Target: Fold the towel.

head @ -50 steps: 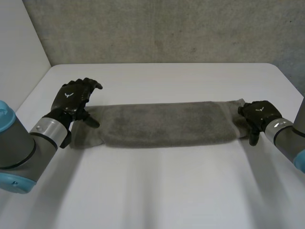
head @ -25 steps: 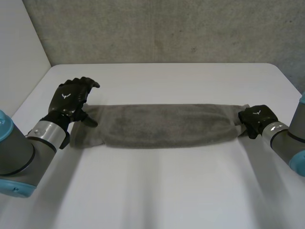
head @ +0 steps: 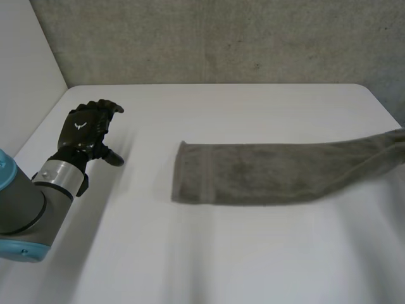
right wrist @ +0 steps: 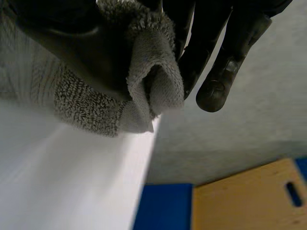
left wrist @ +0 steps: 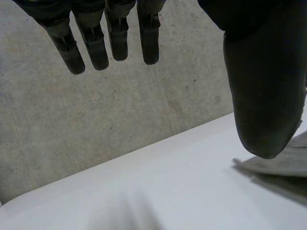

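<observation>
The grey towel (head: 278, 172) lies folded into a long strip across the white table (head: 209, 253), its right end lifted toward the table's right edge. My right hand (right wrist: 211, 28) is shut on that end, pinching a bunched fold of the towel (right wrist: 153, 72) between thumb and fingers. My left hand (head: 85, 130) hovers open over the table's left side, well apart from the towel's left end (head: 186, 174). In the left wrist view its fingers (left wrist: 110, 38) hang straight with nothing held, and a bit of the towel (left wrist: 283, 170) lies beyond the thumb.
A grey concrete wall (head: 221, 38) backs the table. Past the table's right edge, in the right wrist view, are a blue surface (right wrist: 163, 206) and a wooden box (right wrist: 254, 196) with a slot handle.
My right hand closed on the towel's right end and pulled the whole towel to the right, out past the table's right side. The left end slid away from my left hand, which stayed open.
</observation>
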Available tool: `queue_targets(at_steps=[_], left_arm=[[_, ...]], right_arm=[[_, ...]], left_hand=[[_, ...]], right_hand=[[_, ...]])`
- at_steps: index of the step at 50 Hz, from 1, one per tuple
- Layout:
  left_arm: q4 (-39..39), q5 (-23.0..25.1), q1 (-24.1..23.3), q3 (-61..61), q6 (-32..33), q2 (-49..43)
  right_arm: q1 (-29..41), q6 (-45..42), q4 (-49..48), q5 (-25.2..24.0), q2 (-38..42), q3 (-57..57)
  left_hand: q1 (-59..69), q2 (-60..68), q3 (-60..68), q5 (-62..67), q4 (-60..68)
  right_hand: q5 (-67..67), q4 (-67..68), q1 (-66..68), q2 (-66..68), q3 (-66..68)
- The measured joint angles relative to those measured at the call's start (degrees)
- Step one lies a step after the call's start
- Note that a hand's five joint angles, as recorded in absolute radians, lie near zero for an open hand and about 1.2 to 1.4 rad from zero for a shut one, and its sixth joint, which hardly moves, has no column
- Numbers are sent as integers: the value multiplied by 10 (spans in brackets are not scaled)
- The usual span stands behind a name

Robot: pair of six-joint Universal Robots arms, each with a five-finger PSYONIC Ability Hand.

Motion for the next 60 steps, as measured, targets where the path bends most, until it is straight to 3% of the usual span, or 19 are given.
queue_targets(at_steps=[5,12,16,21,23,25,30,34,41,48,60], left_arm=[[0,0,0,0,0,0],[0,1,0,0,1,0],[0,1,0,0,1,0],[0,1,0,-1,1,0],[0,1,0,-1,1,0],[0,1,-1,-1,1,0],[0,1,-2,-2,2,-1],[0,1,-4,-2,2,-1],[0,1,-7,-3,2,-1],[0,1,-9,-5,2,-1],[1,1,-11,-9,2,-3]], right_arm=[[57,-2,21,19,-25,-47],[258,-2,23,52,-39,-95],[395,-4,13,66,-11,-105],[507,-8,-7,71,43,-106],[537,-11,-16,73,68,-106],[560,-20,-26,75,96,-105],[571,-41,-34,89,126,-102],[561,-49,-34,110,118,-96],[508,-38,-31,136,43,-55],[429,33,-27,123,-48,39],[274,127,-31,-1,-94,228]], left_hand=[[0,0,0,0,0],[0,0,0,0,0],[0,0,0,-1,-1],[0,-1,0,-2,-3],[0,-1,0,-2,-3],[0,-1,0,-2,-3],[0,-1,0,-2,-3],[0,-1,0,-2,-3],[0,-1,0,-2,-3],[0,-2,0,-2,-3],[0,-2,0,-2,-3]], right_hand=[[0,0,1,3,3],[0,0,1,3,12],[0,2,1,3,12],[-5,-5,-3,0,7],[-42,-49,-36,-24,-30],[-179,-181,-167,-158,-166],[-469,-458,-447,-436,-444],[-535,-520,-501,-494,-501],[-544,-530,-506,-501,-509],[-535,-529,-506,-501,-509],[-467,-478,-465,-453,-461]])
